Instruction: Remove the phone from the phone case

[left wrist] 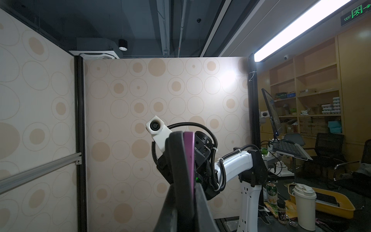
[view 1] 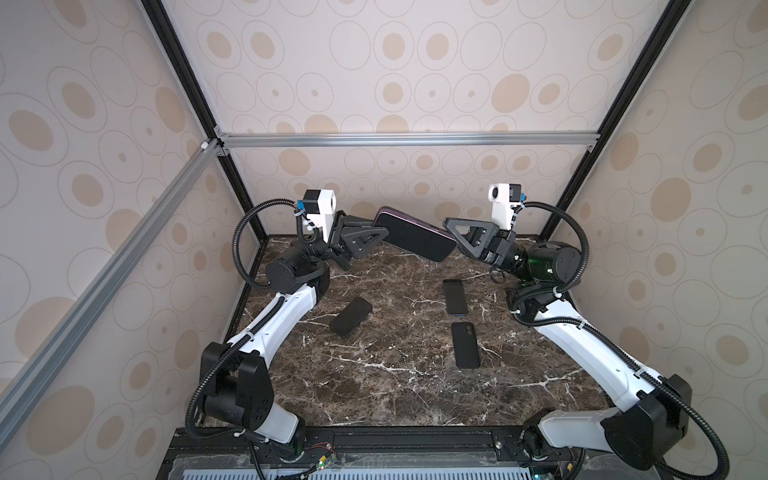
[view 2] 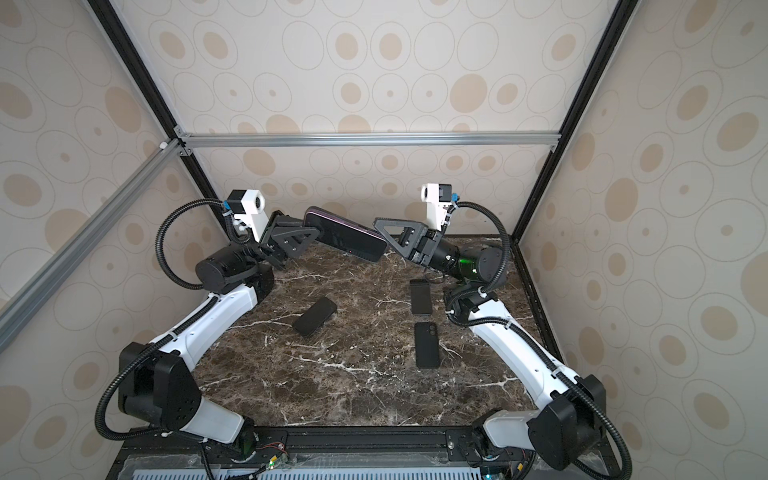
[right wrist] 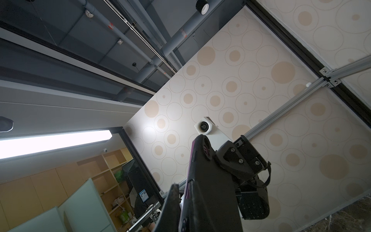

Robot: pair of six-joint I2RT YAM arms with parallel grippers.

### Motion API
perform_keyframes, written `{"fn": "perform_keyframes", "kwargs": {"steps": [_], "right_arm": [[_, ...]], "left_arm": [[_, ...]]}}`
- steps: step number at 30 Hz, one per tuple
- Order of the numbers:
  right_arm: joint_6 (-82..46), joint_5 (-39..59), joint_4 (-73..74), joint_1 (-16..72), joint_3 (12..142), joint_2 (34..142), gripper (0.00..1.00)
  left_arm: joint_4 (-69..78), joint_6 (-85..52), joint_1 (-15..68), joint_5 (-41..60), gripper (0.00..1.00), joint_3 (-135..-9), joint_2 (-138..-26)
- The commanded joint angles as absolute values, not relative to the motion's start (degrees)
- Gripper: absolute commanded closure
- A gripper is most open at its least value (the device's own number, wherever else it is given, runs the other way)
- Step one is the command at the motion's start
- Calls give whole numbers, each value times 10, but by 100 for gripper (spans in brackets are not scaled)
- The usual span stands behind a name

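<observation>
- left fingers (view 1: 359, 221) clamped on the left end of the phone (view 1: 415, 239), which is raised mid-frame above the desk (view 1: 395, 374).
- right fingers (view 1: 457, 239) clamped on its right end.
- judged: the phone is not yet out of its case (right wrist: 200, 148); pulling them apart remains.

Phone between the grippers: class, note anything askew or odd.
The phone hangs slanted above the table, pinched at its ends by the left gripper and right gripper. In the left wrist view its purple edge shows beside the black case rim, possibly parting. Nothing looks damaged.
</observation>
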State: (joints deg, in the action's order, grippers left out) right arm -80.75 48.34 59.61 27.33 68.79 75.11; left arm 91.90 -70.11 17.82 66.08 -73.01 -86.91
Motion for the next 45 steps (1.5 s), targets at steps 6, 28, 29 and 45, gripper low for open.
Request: {"fn": "perform_keyframes", "kwargs": {"steps": [6,28,29,45], "right_arm": [[-810,582,512,292,720,780,100],[-760,592,351,236,711,792,100],[-761,591,355,235,713,795,100],[-666,585,314,196,741,778,100]], "left_arm": [[1056,-701,239,719,100,-769,-866],[1056,-710,288,745,100,-796,-880],[1056,-710,290,745,100,-796,-881],[1055,-712,278,739,100,-775,-883]]}}
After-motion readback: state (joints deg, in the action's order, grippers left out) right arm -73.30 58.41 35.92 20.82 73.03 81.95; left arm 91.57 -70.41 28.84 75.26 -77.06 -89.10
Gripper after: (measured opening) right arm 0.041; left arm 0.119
